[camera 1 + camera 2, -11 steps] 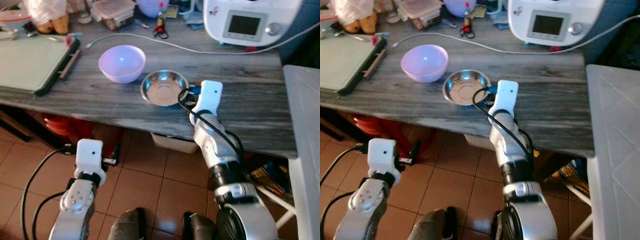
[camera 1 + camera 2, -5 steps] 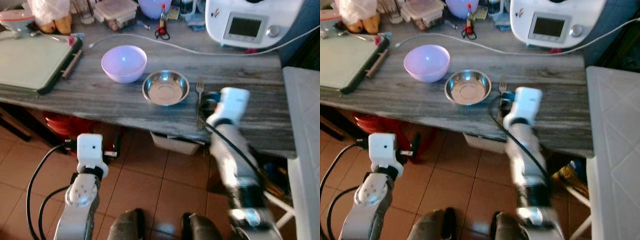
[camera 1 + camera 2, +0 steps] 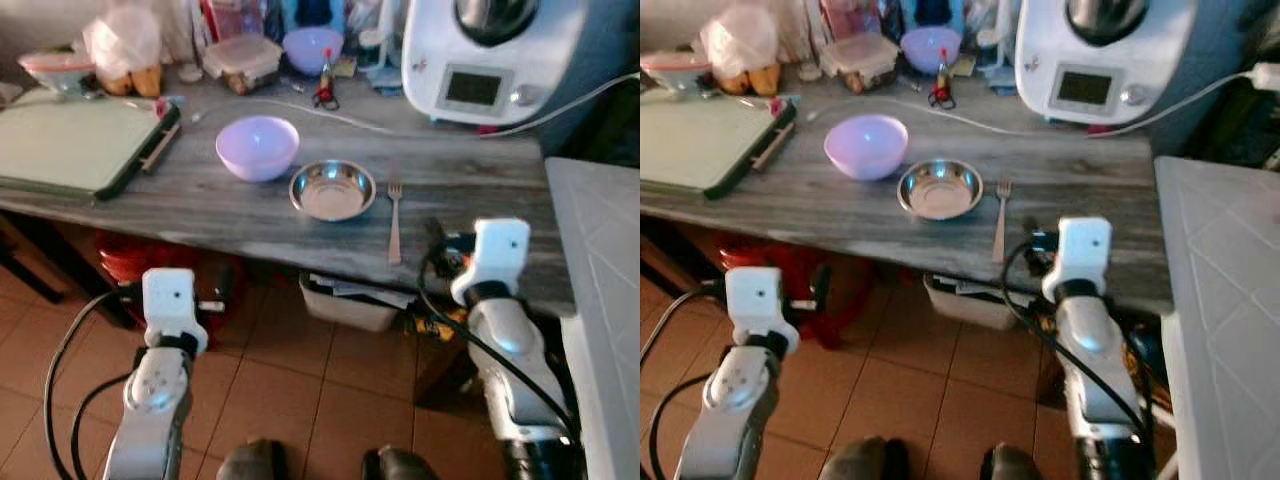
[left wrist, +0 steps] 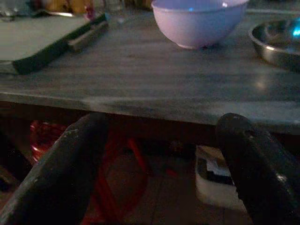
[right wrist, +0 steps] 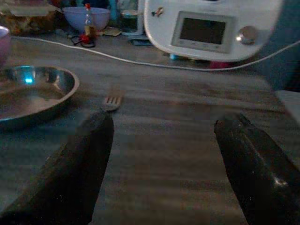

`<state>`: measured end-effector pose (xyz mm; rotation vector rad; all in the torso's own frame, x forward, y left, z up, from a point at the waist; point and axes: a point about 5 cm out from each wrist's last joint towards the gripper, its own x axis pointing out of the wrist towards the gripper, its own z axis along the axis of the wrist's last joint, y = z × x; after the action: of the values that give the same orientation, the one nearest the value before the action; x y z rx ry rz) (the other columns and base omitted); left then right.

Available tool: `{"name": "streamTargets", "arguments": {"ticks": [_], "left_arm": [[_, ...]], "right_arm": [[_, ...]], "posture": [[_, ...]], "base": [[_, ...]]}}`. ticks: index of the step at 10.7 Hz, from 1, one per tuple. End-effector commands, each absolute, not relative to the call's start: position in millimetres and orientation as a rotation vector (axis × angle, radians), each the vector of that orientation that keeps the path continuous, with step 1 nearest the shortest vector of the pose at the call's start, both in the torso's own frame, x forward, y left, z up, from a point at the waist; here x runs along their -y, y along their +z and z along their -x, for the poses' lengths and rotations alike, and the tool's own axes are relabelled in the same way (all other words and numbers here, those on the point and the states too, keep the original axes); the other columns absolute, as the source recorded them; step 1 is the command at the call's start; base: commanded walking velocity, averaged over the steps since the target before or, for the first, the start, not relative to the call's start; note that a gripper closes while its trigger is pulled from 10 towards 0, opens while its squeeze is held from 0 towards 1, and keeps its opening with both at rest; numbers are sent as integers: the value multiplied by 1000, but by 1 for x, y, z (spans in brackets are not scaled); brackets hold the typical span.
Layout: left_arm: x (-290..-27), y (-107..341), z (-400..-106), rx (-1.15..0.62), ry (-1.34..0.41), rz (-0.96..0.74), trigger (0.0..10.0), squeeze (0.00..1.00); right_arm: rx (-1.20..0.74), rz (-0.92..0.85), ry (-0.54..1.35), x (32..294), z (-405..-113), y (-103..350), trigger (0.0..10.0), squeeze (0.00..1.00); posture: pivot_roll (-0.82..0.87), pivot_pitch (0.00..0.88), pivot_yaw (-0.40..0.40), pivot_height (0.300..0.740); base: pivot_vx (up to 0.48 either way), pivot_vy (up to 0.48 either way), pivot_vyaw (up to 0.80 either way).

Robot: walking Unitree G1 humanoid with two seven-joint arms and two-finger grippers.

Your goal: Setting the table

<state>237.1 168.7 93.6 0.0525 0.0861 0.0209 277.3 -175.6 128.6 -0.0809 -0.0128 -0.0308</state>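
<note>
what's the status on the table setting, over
Right gripper open, empty, at table edge. Left gripper open, low below the edge. Fork flat on table beside steel bowl. Nothing in the way.

grey wood-grain counter [image 3: 220,205], terracotta tile floor [image 3: 290,400]

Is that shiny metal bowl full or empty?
Empty: the steel bowl sits upright on the table, its bare reflective bottom visible, beside the fork.
</note>
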Motion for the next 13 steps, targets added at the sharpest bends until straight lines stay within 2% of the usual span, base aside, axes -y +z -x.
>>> {"name": "streamTargets", "arguments": {"ticks": [1,4,11,13], "left_arm": [[-172,88,-236,-106,27,-60,10000,0],[-168,88,-241,-96,10,-54,10000,0],[-161,85,-238,-97,-21,-53,10000,0],[-157,89,-238,-68,-55,-32,10000,0]], "right_arm": [[18,76,-20,173,-273,129,10000,0],[-3,37,-1,167,-268,123,10000,0],[-30,28,-58,175,-272,123,10000,0],[-33,26,-52,174,-273,123,10000,0]], "posture": [[-24,0,49,740],[-29,0,53,740],[-25,0,50,740],[-26,0,50,740]], "base": [[-255,0,0],[-254,0,0],[-256,0,0],[0,0,0]]}}
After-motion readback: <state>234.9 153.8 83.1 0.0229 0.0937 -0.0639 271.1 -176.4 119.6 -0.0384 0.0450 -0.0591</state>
